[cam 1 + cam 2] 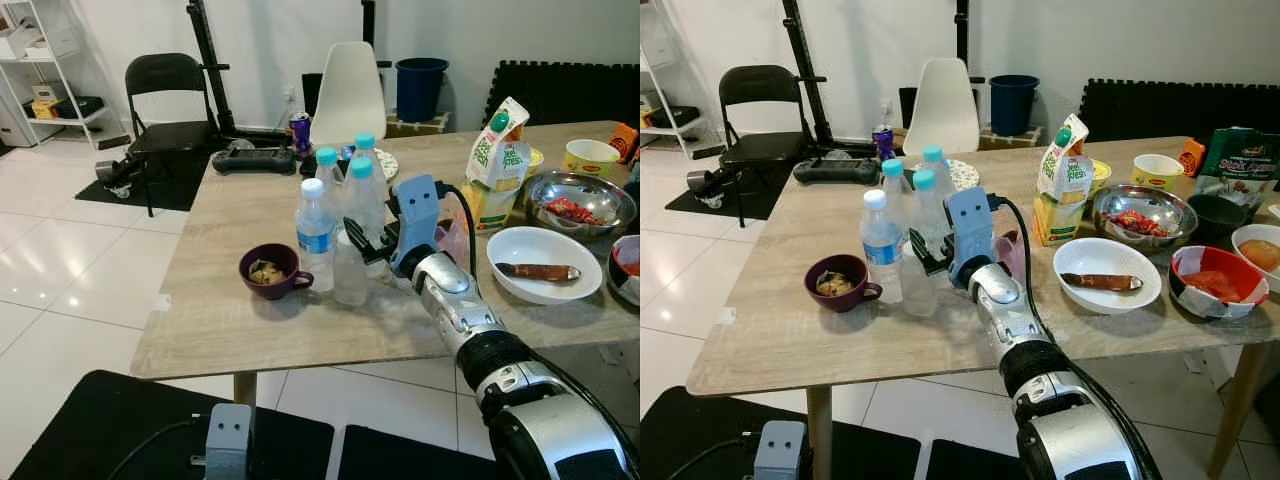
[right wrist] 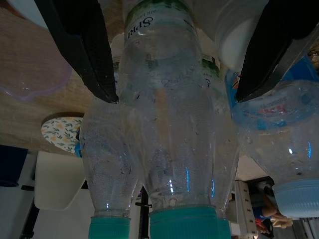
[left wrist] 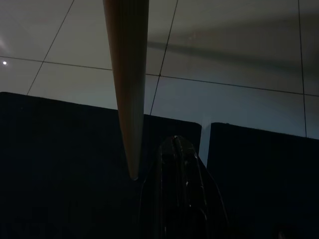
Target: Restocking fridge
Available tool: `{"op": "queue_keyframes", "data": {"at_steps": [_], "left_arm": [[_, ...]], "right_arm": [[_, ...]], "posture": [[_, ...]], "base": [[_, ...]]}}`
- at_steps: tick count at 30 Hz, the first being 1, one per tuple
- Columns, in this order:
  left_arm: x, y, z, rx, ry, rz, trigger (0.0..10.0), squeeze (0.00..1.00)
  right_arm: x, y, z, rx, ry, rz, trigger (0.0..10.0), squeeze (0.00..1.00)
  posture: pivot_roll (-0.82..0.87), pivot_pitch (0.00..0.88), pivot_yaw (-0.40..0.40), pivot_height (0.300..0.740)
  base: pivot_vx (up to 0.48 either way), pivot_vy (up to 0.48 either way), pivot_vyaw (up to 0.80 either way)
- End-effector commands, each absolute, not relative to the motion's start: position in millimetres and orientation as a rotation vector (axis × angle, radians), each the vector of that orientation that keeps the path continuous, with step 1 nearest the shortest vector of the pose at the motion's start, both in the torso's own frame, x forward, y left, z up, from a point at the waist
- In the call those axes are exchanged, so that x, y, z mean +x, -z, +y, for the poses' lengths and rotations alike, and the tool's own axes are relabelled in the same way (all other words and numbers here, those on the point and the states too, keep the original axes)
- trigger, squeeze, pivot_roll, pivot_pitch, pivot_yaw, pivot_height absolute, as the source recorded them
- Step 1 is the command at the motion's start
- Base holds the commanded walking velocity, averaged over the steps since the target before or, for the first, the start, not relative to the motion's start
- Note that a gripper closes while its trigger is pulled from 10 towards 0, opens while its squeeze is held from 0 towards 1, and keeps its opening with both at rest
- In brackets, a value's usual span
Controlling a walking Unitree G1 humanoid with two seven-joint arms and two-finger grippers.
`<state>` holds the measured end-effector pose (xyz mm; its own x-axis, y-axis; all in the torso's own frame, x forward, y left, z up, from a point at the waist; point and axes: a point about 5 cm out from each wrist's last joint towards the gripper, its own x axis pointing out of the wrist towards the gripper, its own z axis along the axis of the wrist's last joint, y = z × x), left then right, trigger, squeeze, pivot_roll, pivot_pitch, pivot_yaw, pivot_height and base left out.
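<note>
Several clear water bottles stand together mid-table: three with teal caps [image 1: 361, 166] and one with a white cap and blue label [image 1: 315, 232]. My right gripper [image 1: 362, 246] reaches into the group from the right. In the right wrist view its black fingers [image 2: 84, 45] stand open on either side of a teal-capped bottle [image 2: 174, 124] with a green label. The fingertips sit level with that bottle's sides, and it rests on the table. My left arm [image 1: 228, 440] hangs low in front of the table; its dark gripper [image 3: 179, 199] is beside a table leg [image 3: 127, 89].
A purple cup [image 1: 270, 270] with food sits left of the bottles. To the right are a carton [image 1: 497, 150], a metal bowl [image 1: 580, 200] and a white bowl [image 1: 543, 265] holding a sausage. Chairs [image 1: 350, 90] stand behind the wooden table [image 1: 230, 330]; black mats [image 1: 120, 430] lie below.
</note>
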<state>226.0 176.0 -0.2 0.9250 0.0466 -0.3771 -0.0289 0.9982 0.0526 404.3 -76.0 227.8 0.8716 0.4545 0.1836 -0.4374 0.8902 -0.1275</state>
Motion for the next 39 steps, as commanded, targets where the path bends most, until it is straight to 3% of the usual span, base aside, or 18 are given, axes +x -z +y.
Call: {"op": "queue_keyframes", "data": {"at_steps": [1,20,31,39], "left_arm": [[221,4,182,0.066,-0.041,0.416,10.0,0.0],[225,2,182,0.06,-0.026,0.414,10.0,0.0],[229,1,180,0.054,-0.018,0.408,10.0,0.0],[229,0,181,0.052,-0.023,0.404,10.0,0.0]], "right_arm": [[401,-192,-83,-0.12,-0.461,-0.064,10.0,0.0],[398,-200,-138,-0.033,-0.428,-0.153,10.0,0.0],[387,-222,-116,0.03,-0.622,-0.251,10.0,0.0],[388,-237,-113,0.032,-0.637,-0.291,10.0,0.0]], "posture": [[0.07,0.175,0.035,0.74],[0.07,0.159,0.044,0.74],[0.06,0.156,0.045,0.74],[0.07,0.153,0.041,0.74]], "base": [[0.0,0.0,0.0],[0.0,0.0,0.0],[0.0,0.0,0.0],[0.0,0.0,0.0]]}}
